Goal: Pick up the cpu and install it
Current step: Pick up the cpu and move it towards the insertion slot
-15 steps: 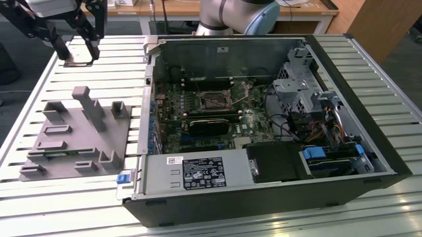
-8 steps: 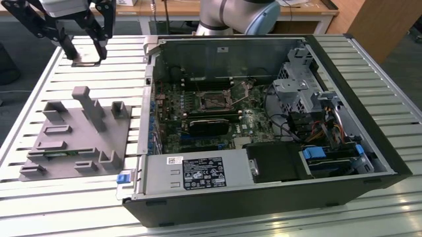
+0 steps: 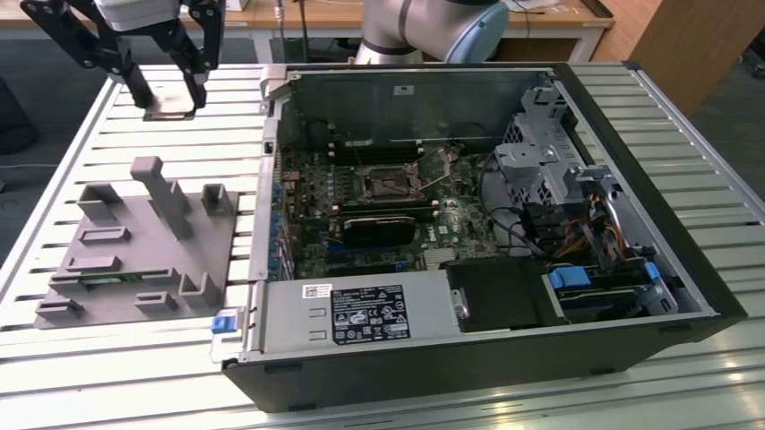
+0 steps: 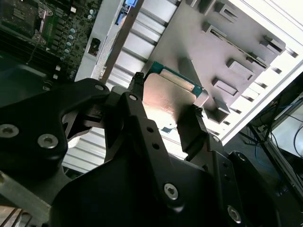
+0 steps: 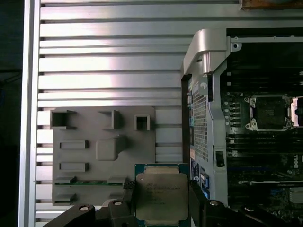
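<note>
So the gripper (image 3: 167, 97) was clamped on the cpu (image 5: 162, 198) by two edges, up off the slatted table (image 5: 109, 61), gray fixture (image 5: 104, 156) close by. Pickup looked done, I'd say. The motherboard socket (image 5: 268, 112) sat well apart from it; seating probably needs careful squaring.

On the tabletop (image 3: 107, 376), the fixture plate (image 3: 132, 260) lies at the exterior view's left of the computer case (image 3: 395, 376). Behind the plate, the pincer (image 3: 167, 98) grips the cpu (image 3: 167, 112).
</note>
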### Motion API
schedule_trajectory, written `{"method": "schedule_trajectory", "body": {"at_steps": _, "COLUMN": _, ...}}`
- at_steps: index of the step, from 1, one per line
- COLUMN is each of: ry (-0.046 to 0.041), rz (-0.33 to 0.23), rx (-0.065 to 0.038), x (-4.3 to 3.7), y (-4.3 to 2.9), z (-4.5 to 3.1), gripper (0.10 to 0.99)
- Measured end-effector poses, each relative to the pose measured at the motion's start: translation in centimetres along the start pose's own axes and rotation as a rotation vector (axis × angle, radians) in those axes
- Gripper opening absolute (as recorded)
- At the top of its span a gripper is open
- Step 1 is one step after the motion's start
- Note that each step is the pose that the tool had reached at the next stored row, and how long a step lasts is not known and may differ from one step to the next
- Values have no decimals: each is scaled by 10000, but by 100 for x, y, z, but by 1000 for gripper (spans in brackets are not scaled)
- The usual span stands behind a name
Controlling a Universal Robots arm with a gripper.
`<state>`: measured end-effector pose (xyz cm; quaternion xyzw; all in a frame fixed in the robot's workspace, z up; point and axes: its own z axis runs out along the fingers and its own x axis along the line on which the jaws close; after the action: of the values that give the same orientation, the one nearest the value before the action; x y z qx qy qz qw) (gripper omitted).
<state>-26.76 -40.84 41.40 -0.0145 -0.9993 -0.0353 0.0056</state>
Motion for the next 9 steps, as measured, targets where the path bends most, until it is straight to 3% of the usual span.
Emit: {"method": "schedule_trajectory", "body": {"at_steps": 9, "ry": -1, "rz": -1, "rx": 0, "x": -122, "y": 4, "z": -1, "gripper": 533}}
